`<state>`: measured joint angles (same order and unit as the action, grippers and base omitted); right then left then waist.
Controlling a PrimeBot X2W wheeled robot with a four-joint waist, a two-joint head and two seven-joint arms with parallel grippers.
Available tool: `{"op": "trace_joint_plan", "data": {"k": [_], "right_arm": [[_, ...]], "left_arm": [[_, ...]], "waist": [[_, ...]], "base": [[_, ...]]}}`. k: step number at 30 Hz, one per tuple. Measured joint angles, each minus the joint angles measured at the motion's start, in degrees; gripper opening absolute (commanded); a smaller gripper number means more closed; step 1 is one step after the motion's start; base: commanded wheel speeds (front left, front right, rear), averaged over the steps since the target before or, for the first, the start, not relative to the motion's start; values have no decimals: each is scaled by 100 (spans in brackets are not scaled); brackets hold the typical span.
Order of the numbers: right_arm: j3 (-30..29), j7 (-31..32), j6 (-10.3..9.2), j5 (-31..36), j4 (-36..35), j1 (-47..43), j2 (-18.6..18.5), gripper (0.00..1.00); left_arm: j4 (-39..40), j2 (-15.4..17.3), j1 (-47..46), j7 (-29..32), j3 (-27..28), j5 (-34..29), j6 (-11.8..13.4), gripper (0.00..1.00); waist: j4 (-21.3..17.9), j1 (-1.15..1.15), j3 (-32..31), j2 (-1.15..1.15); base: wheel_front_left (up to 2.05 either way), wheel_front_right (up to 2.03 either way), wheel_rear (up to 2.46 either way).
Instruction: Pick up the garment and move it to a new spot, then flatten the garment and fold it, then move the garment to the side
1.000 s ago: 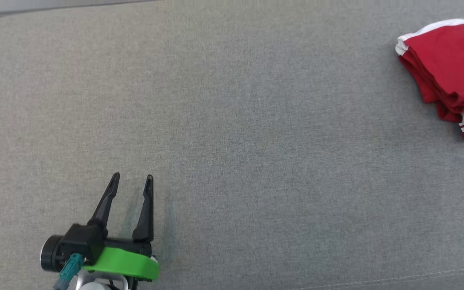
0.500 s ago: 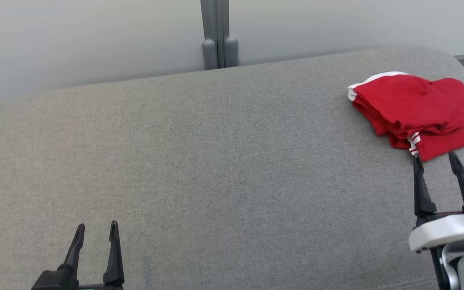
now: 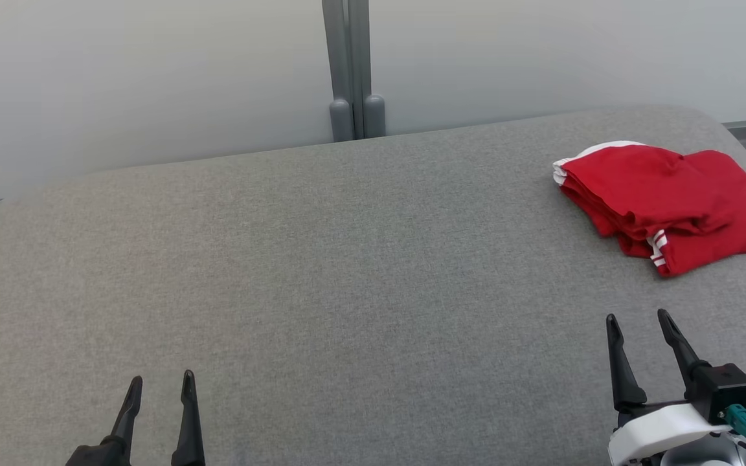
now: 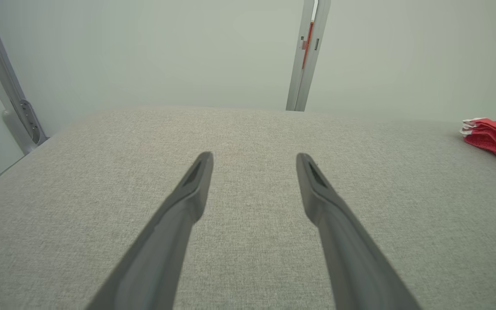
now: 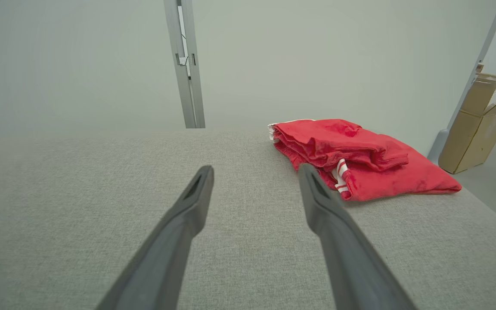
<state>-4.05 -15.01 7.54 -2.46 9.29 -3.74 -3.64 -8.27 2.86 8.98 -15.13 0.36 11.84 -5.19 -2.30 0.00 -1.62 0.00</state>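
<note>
You will find the garment (image 3: 664, 204), red with white trim, lying folded in a compact stack at the far right of the grey fabric-covered table (image 3: 347, 272), close to its right edge. White stripes show on the near corner of the stack and a white band along its far left edge. Your right end effector (image 3: 637, 316) sits at the near right of the table, fingers parted and holding nothing. In the head view, a strip of bare fabric separates it from the garment. The right wrist view has the garment (image 5: 360, 159) just ahead and to the right of the open end effector (image 5: 255, 167). A cardboard box (image 5: 480, 125) stands beyond the table's right edge. Your left end effector (image 3: 162, 378) is at the near left, well apart from the garment. Its fingers are likewise spread and empty, as the left wrist view confirms (image 4: 254, 155). A grey post (image 3: 350, 71) rises against the pale wall behind the table's far edge.
</note>
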Motion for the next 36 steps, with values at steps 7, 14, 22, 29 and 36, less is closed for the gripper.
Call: {"op": "trace_joint_plan", "data": {"k": [7,14,22,29,36], "right_arm": [[36,-1,0,-7,21,85,45,100],[64,5,1,-13,188,18,87,0],[-11,287,0,-875,307,55,101,0],[-12,441,0,-1670,304,94,101,0],[-18,595,0,-2401,305,180,101,0]], "left_arm": [[-21,0,-2,0,-62,14,18,100],[-153,-19,12,2,-56,19,23,0],[-253,-25,-30,247,-5,794,15,0],[-277,-25,-149,424,55,1502,5,0],[-297,-26,-283,601,112,2151,-23,0]], "waist": [[147,0,-24,0],[206,0,-37,0],[207,0,-24,0],[209,0,-11,0],[210,0,1,0]], "base": [[0,0,0],[0,0,0],[0,0,0],[0,0,0],[0,0,0]]}}
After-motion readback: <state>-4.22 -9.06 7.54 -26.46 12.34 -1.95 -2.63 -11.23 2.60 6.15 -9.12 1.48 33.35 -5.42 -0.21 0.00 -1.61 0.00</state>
